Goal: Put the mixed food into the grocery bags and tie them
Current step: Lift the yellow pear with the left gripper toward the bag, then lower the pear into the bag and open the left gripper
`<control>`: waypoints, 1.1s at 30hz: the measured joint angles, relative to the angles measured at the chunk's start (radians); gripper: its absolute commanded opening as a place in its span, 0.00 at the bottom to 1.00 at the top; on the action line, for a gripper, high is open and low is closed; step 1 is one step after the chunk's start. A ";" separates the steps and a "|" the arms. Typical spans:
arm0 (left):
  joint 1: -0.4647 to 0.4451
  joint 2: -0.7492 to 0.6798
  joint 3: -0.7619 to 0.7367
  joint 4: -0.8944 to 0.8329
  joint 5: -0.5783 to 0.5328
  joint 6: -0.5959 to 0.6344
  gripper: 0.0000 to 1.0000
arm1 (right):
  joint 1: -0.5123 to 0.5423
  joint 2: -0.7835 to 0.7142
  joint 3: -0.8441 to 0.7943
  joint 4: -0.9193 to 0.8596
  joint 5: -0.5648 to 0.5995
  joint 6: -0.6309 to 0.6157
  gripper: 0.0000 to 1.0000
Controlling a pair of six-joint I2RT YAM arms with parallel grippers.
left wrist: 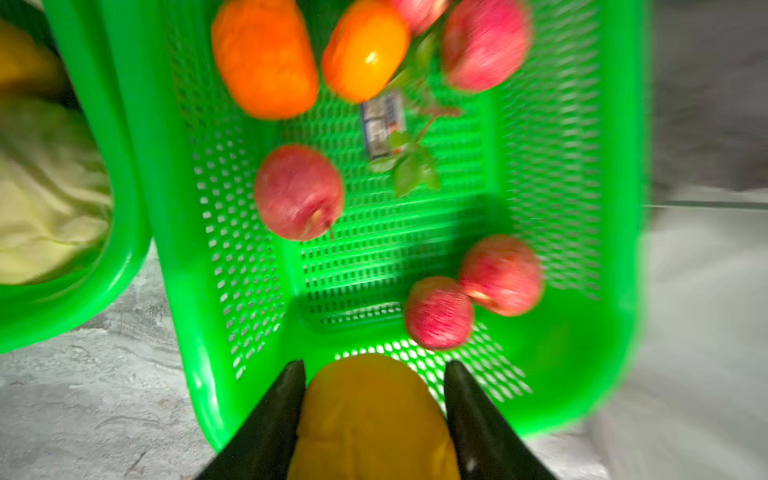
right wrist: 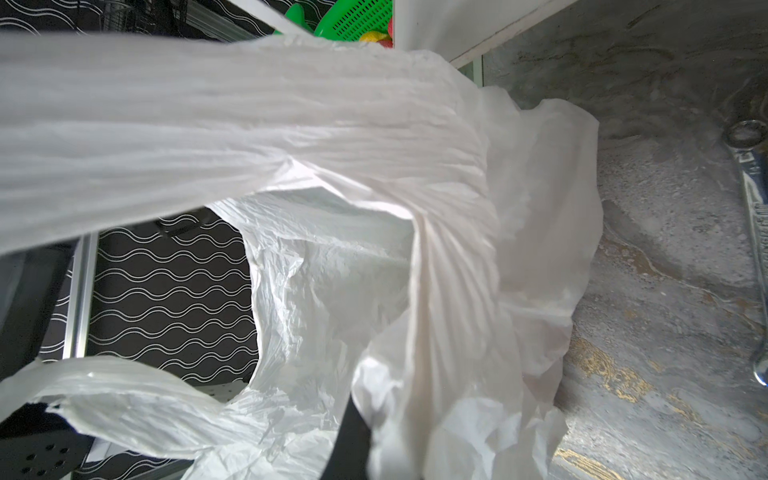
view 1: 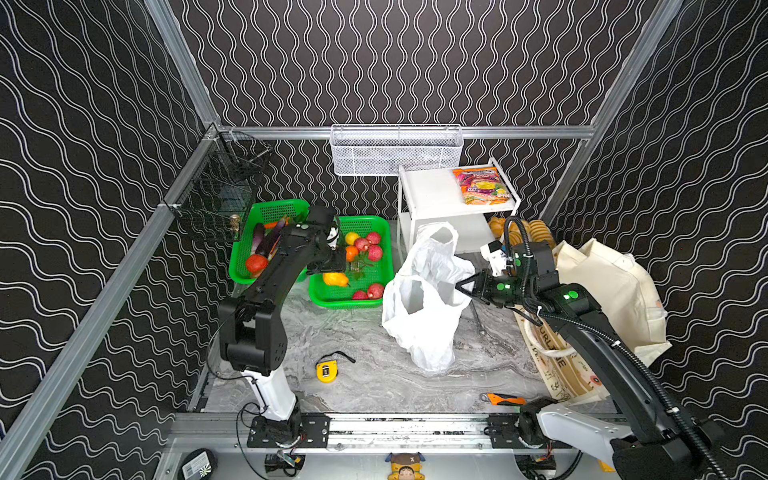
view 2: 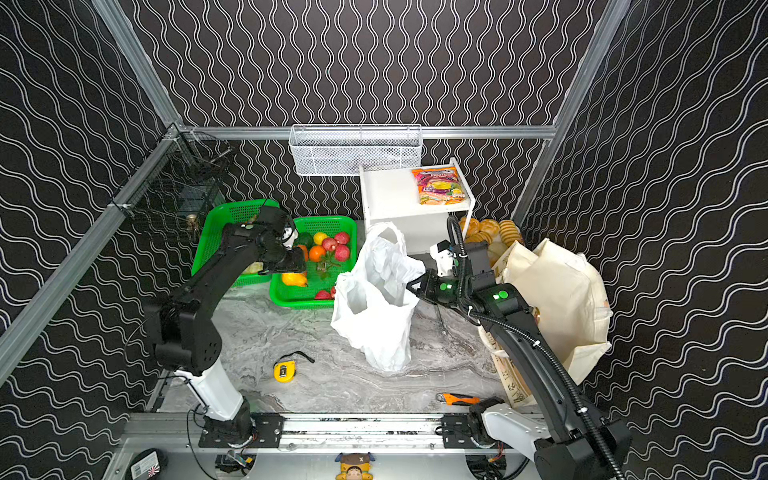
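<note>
White plastic bag [view 1: 419,316] stands slumped and open-mouthed on the marble tabletop [view 1: 353,353]. Its rim is pinched in the fully closed jaws of the right gripper [view 1: 460,287], which reaches in from the bag's right side. Just left of the bag, the left gripper [left wrist: 374,365] dips into a green mesh basket [view 1: 320,297]. Its jaws are roughly half open, with both fingers pressed against the sides of a yellow toy fruit [left wrist: 370,415]. Red toy fruits [left wrist: 298,193] and orange ones [left wrist: 264,58] lie loose in the same basket, beyond the gripper's tips. Right of the bag, past the right arm, sits a cream cloth tote [view 1: 602,282]. Behind the bag, a pink-purple snack packet [view 1: 482,185] lies flat on a white shelf [view 1: 428,195].
</note>
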 measured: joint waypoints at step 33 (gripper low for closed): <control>-0.575 -0.286 -0.140 0.443 0.117 -0.219 0.59 | 0.000 0.003 -0.012 0.039 0.000 0.026 0.00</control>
